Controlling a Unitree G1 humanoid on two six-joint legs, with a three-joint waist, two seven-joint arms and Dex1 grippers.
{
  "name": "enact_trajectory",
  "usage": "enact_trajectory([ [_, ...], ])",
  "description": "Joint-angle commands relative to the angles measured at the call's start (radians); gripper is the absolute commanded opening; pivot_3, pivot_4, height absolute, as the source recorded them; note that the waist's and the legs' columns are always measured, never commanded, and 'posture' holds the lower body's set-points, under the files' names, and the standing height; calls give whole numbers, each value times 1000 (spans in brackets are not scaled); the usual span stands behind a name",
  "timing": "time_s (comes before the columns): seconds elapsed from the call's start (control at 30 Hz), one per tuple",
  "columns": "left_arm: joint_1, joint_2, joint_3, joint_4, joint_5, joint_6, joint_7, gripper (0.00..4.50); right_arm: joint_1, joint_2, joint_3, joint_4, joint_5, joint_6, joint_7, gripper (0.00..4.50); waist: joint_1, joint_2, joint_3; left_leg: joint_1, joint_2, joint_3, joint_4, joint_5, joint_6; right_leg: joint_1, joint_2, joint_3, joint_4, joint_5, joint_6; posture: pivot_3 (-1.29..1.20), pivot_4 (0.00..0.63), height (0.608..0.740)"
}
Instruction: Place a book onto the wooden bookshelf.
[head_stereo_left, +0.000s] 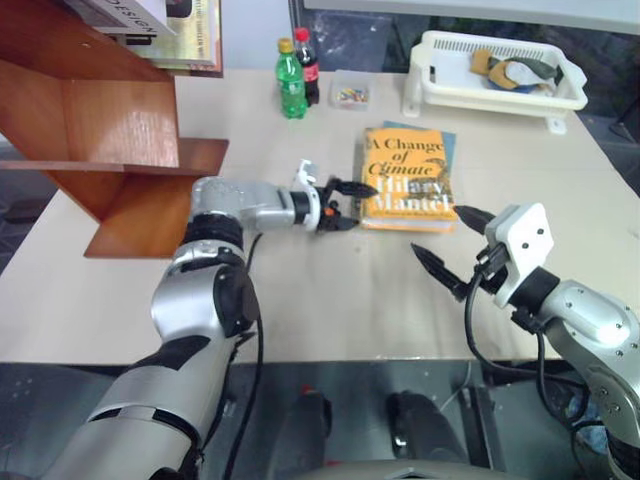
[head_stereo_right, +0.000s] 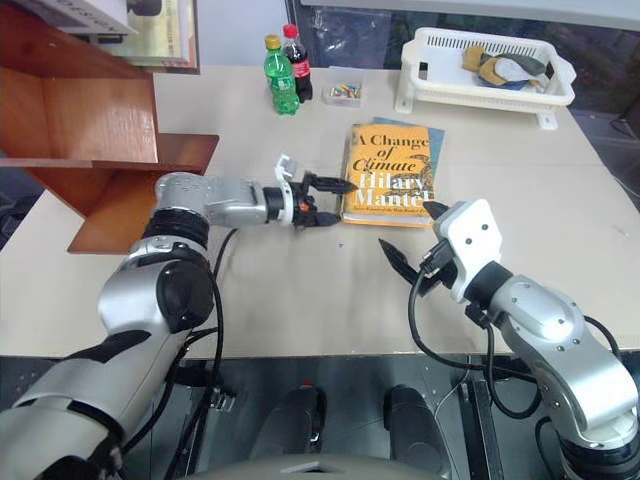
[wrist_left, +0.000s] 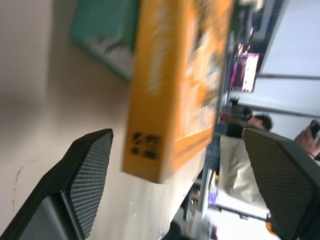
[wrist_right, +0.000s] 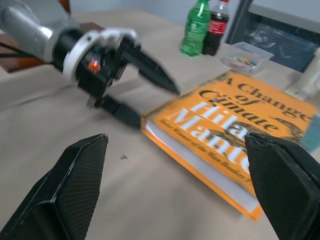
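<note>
The book (head_stereo_left: 407, 180) lies flat with its corner between the spread left claw (head_stereo_left: 340, 204), seemingly untouched.

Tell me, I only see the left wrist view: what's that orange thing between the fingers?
Observer: A book lying flat on the table.
Operator: Did the left fingers grab it?
Observer: No. The left gripper is open, one finger over the cover's corner, the other beside the book's edge.
Operator: Where's the shelf?
Observer: The bookshelf stands at the table's left.
</note>
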Motion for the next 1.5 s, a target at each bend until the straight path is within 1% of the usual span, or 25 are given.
enact_trajectory([
  [0.03, -72, -8, -29, 76, 100, -81, -137, 4419, 36, -8, -23, -108, 7, -31, 5, 4500, 0, 0, 0, 0, 0, 0, 0, 0, 0, 0, 0, 0, 0, 0, 0, 0, 150, 740],
  [0.17, -106, -17, -8, 139, 166, -160, -202, 4419, 107, -16, -13, -181, 16, -28, 1, 4500, -1, 0, 0, 0, 0, 0, 0, 0, 0, 0, 0, 0, 0, 0, 0, 0, 150, 740],
  [0.47, -119, -54, 16, 186, 265, -290, -269, 4419, 202, -97, 9, -187, 32, -134, -82, 4500, 1, 0, 0, 0, 0, 1, 0, 0, 0, 0, -1, 0, 0, 0, 0, 0, 150, 740],
  [0.63, -110, -89, 54, 200, 293, -368, -279, 4419, 244, -160, 6, -187, 77, -190, -150, 4500, 1, 0, 0, 0, 0, 1, 0, 0, 0, 0, -1, 1, 0, 0, 0, 0, 150, 740],
  [0.73, -102, -107, 73, 207, 306, -395, -268, 3641, 262, -204, 8, -187, 112, -220, -198, 4500, 1, 0, 0, 0, 0, 1, 0, 0, 0, 0, -1, 1, 0, 0, 0, 0, 150, 740],
  [0.83, -99, -111, 102, 213, 305, -398, -252, 2282, 280, -256, 12, -187, 148, -253, -250, 4500, 1, 0, 0, 0, 0, 1, 0, 0, 0, 0, -1, 1, 0, 0, 0, 0, 150, 740],
  [0.87, -98, -108, 114, 214, 304, -394, -245, 1926, 283, -274, 15, -187, 162, -263, -270, 4500, 0, 0, 0, 0, 0, 1, 1, 0, 0, 1, -1, 1, 0, 0, 0, 0, 150, 740],
  [0.9, -97, -105, 124, 214, 302, -390, -240, 1423, 285, -291, 17, -187, 176, -273, -289, 4500, 0, 0, 0, 0, 0, 1, 1, 0, 0, 1, -1, 1, 0, 0, 0, 0, 150, 740],
  [1.1, -101, -66, 201, 211, 271, -320, -207, 1423, 268, -373, 26, -187, 247, -293, -359, 4500, -2, -1, 0, 1, 0, 1, 1, 0, 0, 1, -1, 1, 0, 0, 1, 0, 150, 740],
  [1.27, -112, -14, 228, 193, 253, -198, -220, 1423, 192, -379, 38, -187, 283, -240, -367, 4500, -5, -1, 0, 1, 0, 1, 1, 0, 0, 1, 0, 1, 1, 0, 1, 0, 150, 740],
  [1.37, -108, 23, 243, 182, 230, -102, -213, 1423, 125, -353, 42, -166, 284, -196, -318, 4500, -3, -1, 0, 0, 0, 1, 1, 0, 0, 1, 0, 1, 1, 0, 1, 0, 150, 740],
  [1.43, -100, 24, 252, 176, 223, -96, -197, 1423, 85, -337, 50, -137, 278, -180, -283, 4500, -2, -1, 0, 1, 0, 1, 1, 0, 0, 1, 0, 1, 1, 0, 1, 0, 150, 740],
  [1.5, -84, 26, 222, 131, 240, -82, -228, 1423, 62, -326, 56, -111, 259, -174, -238, 4500, 0, -1, 0, 0, 0, 0, 2, 0, 0, 1, 0, 0, 1, 0, 1, 0, 150, 740],
])
